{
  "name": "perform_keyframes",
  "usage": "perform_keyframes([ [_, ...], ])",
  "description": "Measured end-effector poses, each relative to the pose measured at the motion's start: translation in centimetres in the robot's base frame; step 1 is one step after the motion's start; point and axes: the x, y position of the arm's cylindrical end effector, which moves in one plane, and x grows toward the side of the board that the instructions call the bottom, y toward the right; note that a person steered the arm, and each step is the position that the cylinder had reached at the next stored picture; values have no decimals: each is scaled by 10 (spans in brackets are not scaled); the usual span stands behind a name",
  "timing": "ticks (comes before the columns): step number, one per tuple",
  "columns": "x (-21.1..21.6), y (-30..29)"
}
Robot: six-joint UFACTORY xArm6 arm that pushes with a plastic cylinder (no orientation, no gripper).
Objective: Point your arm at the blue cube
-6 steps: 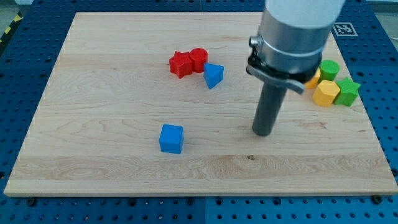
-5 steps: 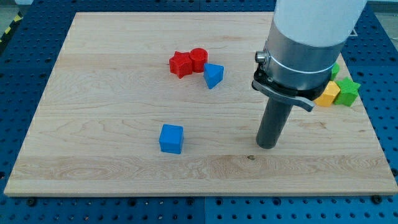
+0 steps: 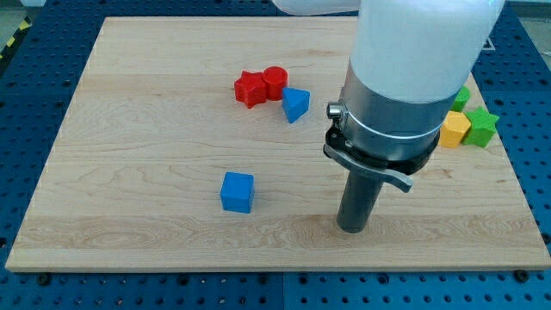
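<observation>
The blue cube (image 3: 237, 192) lies on the wooden board (image 3: 138, 129), left of centre and towards the view's bottom. My tip (image 3: 352, 228) rests on the board to the right of the cube, well apart from it and a little lower in the view. The arm's wide grey and white body rises above the rod and hides part of the board's right side.
A red star-shaped block (image 3: 250, 89) and a red cylinder (image 3: 275, 82) touch each other near the view's top, with a blue triangular block (image 3: 295, 104) beside them. At the right edge are a yellow block (image 3: 454, 130), a green star (image 3: 481, 127) and a green block (image 3: 461, 97), partly hidden.
My tip has moved towards the view's bottom and a little left, closer to the blue cube. No block has moved.
</observation>
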Motion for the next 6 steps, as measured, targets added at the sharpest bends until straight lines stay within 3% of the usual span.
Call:
perform_keyframes([
  [1, 13, -16],
  [2, 29, -80],
  [3, 22, -155],
  [4, -14, -195],
  [6, -22, -197],
])
